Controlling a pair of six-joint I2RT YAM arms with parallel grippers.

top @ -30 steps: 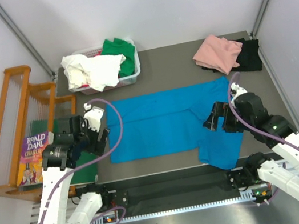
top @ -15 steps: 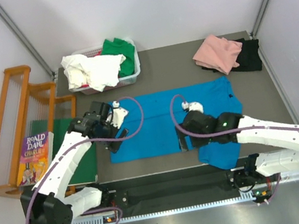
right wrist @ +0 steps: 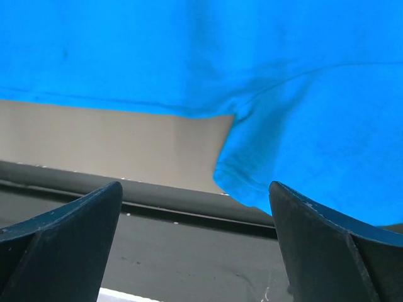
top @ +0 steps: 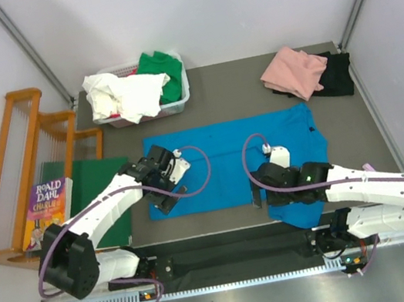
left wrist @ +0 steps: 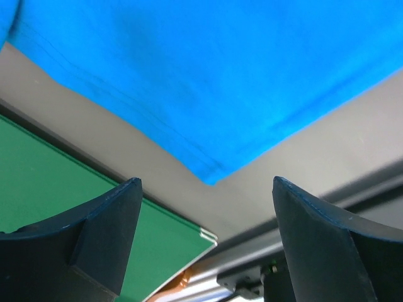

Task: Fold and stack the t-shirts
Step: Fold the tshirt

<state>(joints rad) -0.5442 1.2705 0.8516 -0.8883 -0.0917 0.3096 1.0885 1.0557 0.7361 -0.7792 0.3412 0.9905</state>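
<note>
A bright blue t-shirt (top: 219, 160) lies spread flat on the grey table, one sleeve hanging over the near edge at the right. My left gripper (top: 160, 203) is open above the shirt's near left corner (left wrist: 211, 173). My right gripper (top: 256, 198) is open above the near hem where the sleeve meets the body (right wrist: 236, 119). Both are empty. A pink t-shirt (top: 294, 70) lies on a black one (top: 337, 72) at the far right. White (top: 122, 95) and green (top: 160, 68) t-shirts sit in a basket.
A white basket (top: 181, 101) stands at the far left. A stiff dark green board (top: 88, 191) lies left of the blue shirt, seen too in the left wrist view (left wrist: 63, 182). A wooden rack (top: 23, 159) and a book (top: 45, 214) stand left.
Both arms swung inward and down toward the shirt's near hem. The left gripper went to the near left corner; the right gripper moved left, then nearer the table edge.
</note>
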